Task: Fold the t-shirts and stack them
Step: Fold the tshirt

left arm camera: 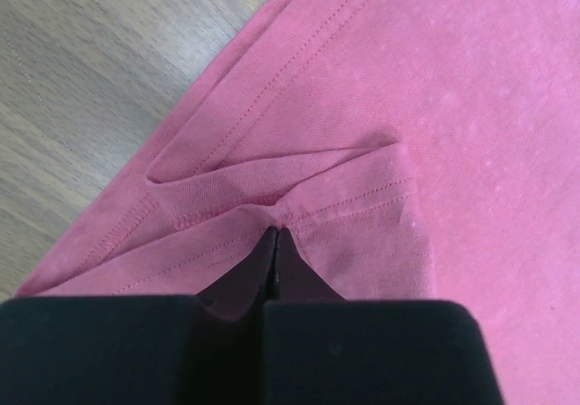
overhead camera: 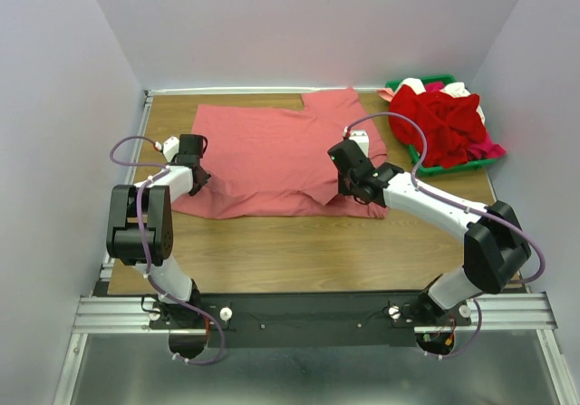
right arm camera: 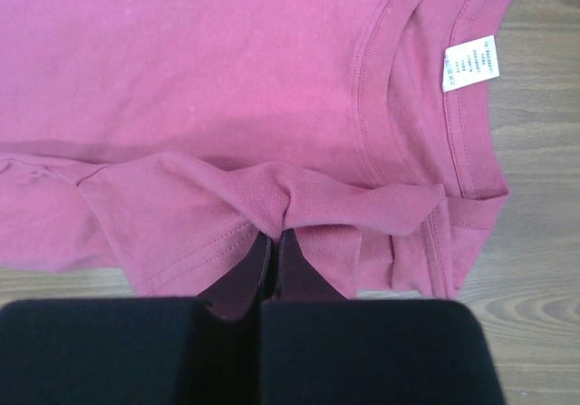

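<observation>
Left wrist view is showing my left end effector (left arm camera: 275, 235) clamped together on a bunched fold of the salmon-pink t-shirt (left arm camera: 435, 106), where its stitched hem is doubling over. My right end effector (right arm camera: 275, 237) is pinching shut on a gather of sleeve and shoulder near the collar, which carries the white neck label (right arm camera: 471, 63). The shirt is lying spread on the desk (overhead camera: 299, 251), well apart from the red tee (overhead camera: 439, 120) heaped in the green tray (overhead camera: 444, 168) at the far right. I am judging that the fold calls for lifting both pinches together and level. The near edge should be staying taut between them while I am carrying it over toward the far edge. Uneven height would be risking a skewed crease.
</observation>
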